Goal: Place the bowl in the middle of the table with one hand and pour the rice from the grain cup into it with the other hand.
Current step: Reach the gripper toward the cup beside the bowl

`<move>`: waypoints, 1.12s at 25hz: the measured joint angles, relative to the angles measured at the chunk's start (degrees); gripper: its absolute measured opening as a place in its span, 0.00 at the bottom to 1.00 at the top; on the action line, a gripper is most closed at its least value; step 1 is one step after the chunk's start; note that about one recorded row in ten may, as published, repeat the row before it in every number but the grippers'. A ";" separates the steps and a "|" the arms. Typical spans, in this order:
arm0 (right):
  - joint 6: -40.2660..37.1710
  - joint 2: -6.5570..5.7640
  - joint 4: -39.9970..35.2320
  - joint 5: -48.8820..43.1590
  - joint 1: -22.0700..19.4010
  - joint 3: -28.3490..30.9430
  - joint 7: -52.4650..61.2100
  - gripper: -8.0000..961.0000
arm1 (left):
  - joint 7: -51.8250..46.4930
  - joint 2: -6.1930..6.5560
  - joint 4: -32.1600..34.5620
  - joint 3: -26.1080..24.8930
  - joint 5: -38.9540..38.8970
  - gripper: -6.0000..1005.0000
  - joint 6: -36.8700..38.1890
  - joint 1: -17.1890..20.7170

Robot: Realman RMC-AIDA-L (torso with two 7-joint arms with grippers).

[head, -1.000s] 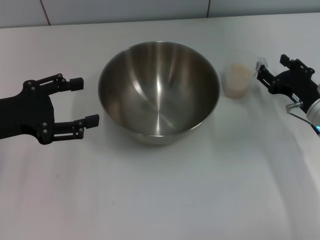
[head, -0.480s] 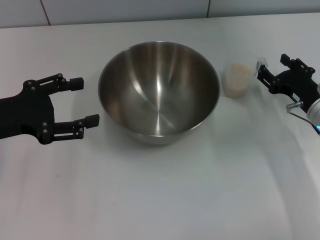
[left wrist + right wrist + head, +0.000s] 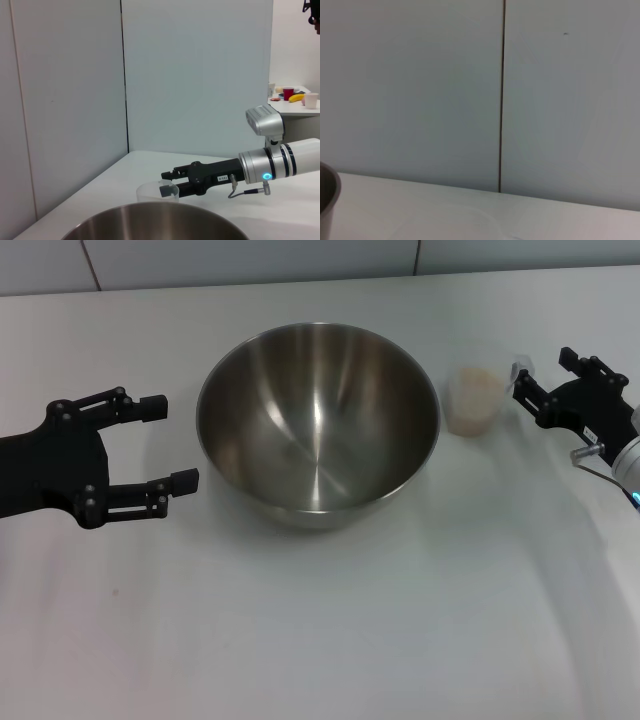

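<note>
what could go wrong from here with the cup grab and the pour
1. The grain cup is small, clear and light; the right gripper, open right beside it, may nudge or tip it and spill the rice on the table.
2. The cup stands close to the bowl rim, so a lift could clip the rim.
3. The left gripper is open, off the bowl; unheld, the bowl could slide.

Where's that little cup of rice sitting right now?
In the head view, the grain cup stands on the table at the robot's right, between the bowl and the right gripper.
</note>
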 joint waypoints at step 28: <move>0.03 0.09 0.15 -0.02 -0.53 0.03 0.00 0.01 | 0.00 0.09 0.33 0.00 0.00 0.86 0.07 0.52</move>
